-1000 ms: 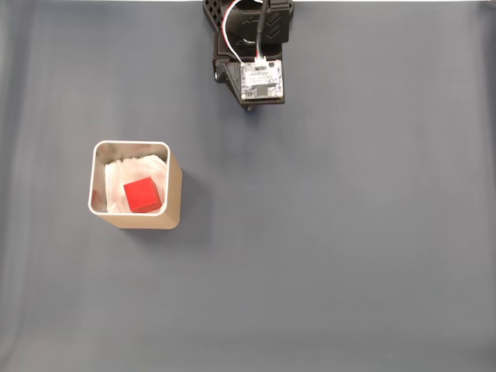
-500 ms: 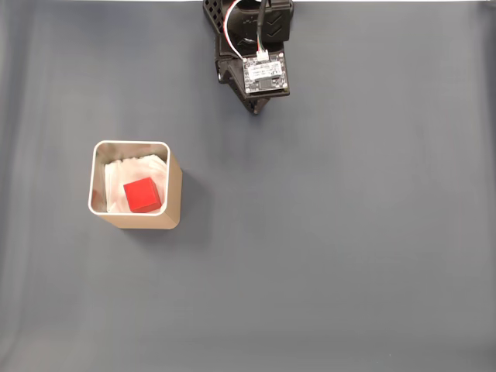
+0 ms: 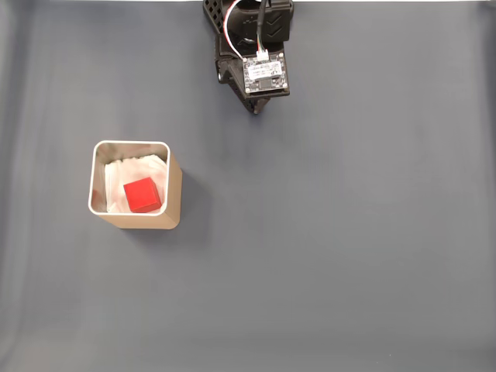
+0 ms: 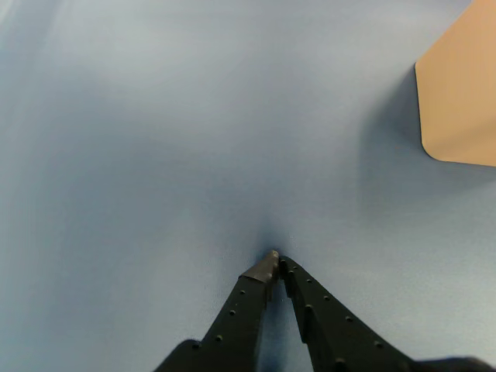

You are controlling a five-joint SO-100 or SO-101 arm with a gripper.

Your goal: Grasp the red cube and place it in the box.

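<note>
In the wrist view the gripper (image 4: 275, 260) enters from the bottom edge, its two black perforated fingers (image 4: 246, 306) drawn together so that their tips meet at a point just below the centre of the frame, with nothing between them. The tips sit over the bare blue-grey table surface (image 4: 170, 139). In the fixed view the gripper (image 3: 254, 109) appears near the top centre of the frame, mostly hidden beneath the arm (image 3: 248, 35) and a small circuit board (image 3: 265, 74) with red and white wires leading into it; only a dark tip shows below the board. The box (image 3: 175, 186) stands in the left half of the fixed view, a little above mid-height, well apart from the gripper, with its tan wall facing right and its pale rim framing a white lining. The red cube (image 3: 142, 194) lies inside the box, on the lining, toward the lower part of the opening. In the wrist view a tan corner of the box (image 4: 461, 101) shows at the upper right edge.
</note>
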